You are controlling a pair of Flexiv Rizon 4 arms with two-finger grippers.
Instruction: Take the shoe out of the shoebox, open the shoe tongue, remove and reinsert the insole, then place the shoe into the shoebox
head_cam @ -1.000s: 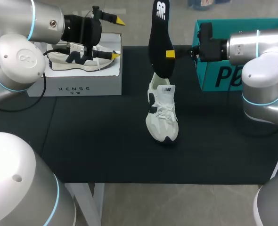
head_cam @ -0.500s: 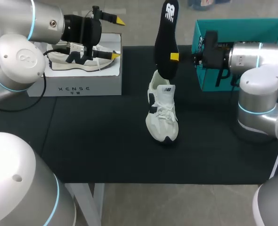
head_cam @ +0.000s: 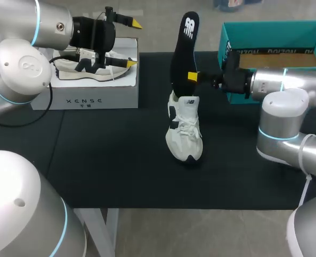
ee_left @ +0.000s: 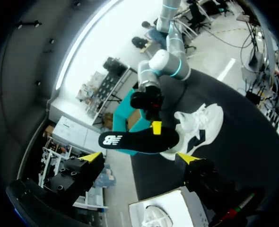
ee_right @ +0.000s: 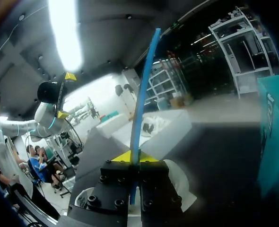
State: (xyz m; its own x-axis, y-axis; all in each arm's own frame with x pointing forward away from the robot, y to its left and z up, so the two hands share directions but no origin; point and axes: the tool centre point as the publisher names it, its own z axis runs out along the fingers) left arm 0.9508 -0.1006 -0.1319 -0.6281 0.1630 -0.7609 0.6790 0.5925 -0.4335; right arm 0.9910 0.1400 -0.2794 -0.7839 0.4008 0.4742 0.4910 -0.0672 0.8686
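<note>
Pinching the insole (head_cam: 183,53) upright above the shoe (head_cam: 185,134), the right gripper (head_cam: 193,76) seemed at reinsertion. The insole's lower end next needed steering into the collar. The left gripper (head_cam: 132,44) hung with fingers spread, empty.

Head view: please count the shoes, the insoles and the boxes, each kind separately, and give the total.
Shoes: 2: loose sneaker, boxed sneaker.
Insoles: 1: black insole.
Boxes: 2: white shoebox, teal shoebox.
Total: 5.
</note>
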